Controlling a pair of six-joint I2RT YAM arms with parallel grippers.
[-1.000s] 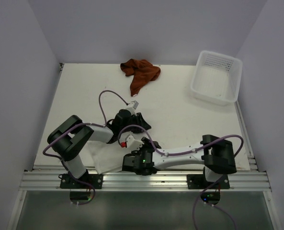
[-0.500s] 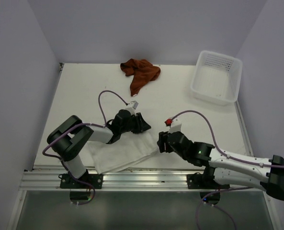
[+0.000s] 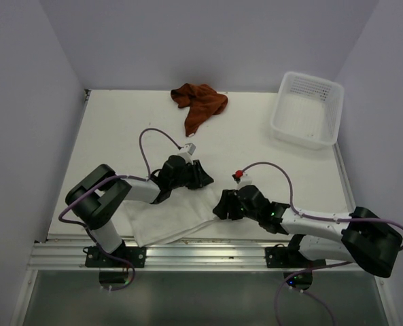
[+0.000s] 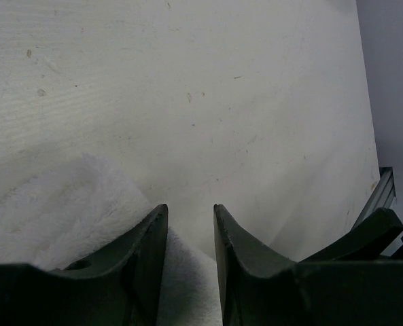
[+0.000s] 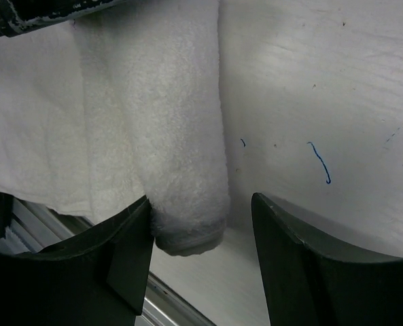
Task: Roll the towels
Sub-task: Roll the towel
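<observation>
The white towel (image 3: 162, 216) lies flat near the front edge, its right side rolled into a tube (image 5: 181, 136). My left gripper (image 3: 200, 178) sits at the tube's far end. In the left wrist view its jaws (image 4: 189, 217) are part open over a fold of white towel (image 4: 72, 204). My right gripper (image 3: 221, 206) is at the tube's near end, open. In the right wrist view the tube's end lies between the fingers (image 5: 123, 258), touching the left one and apart from the right one. The rust-brown towel (image 3: 200, 104) lies crumpled at the back.
A white perforated basket (image 3: 306, 109) stands at the back right. The aluminium rail of the table's front edge (image 3: 208, 252) runs just below the white towel. Purple cables loop over both arms.
My right arm swung from the front edge near the left arm's base out to the right, then in to the roll's near end, with wider jaws. The left arm stayed put.
</observation>
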